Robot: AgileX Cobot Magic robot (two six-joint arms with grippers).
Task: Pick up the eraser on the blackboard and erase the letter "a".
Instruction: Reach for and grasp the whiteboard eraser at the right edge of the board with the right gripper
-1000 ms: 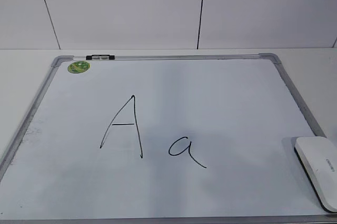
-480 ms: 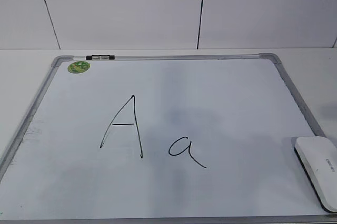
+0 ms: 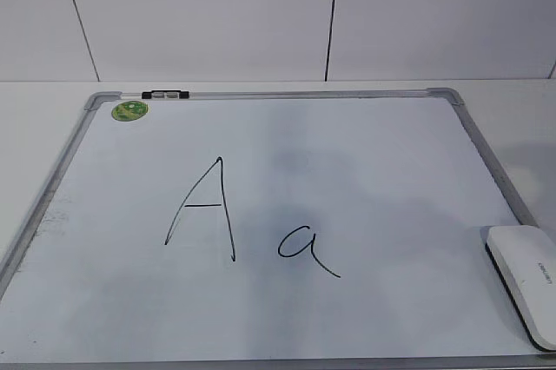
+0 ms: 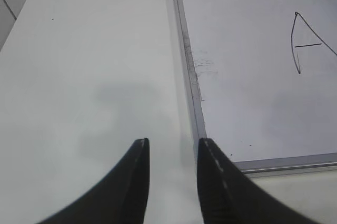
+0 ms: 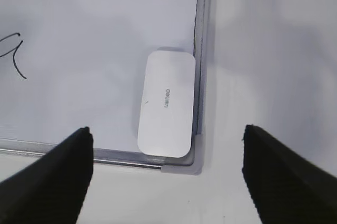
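White tabletop point(image 4: 95, 66) against a plain white panelled wall, with the blackboard point(image 3: 287, 95) (really a white dry-erase board in a grey frame) lying flat on it. The right hand point(image 5: 167, 155) hangs above the board's near right corner with its fingers spread wide and nothing in them, and the eraser point(image 5: 167, 103) sits almost straight below, flat on the board and tucked against the right frame rail. The left hand point(image 4: 172, 153) hovers over bare tabletop just off the board's left edge, fingers a little apart and empty. Further out, the letter "a" point(image 3: 304, 248) is near the middle of the board, well apart from the eraser, with a capital A point(image 3: 204, 209) just to its left. My worry: the eraser is jammed so close to the frame that a finger could land on the rail instead of beside it and just shove the eraser or slip off. And wiping too far left would smear the capital. A green sticker point(image 3: 129, 110) and a small black clip point(image 3: 165, 94) sit up at the far left corner, out of the way.
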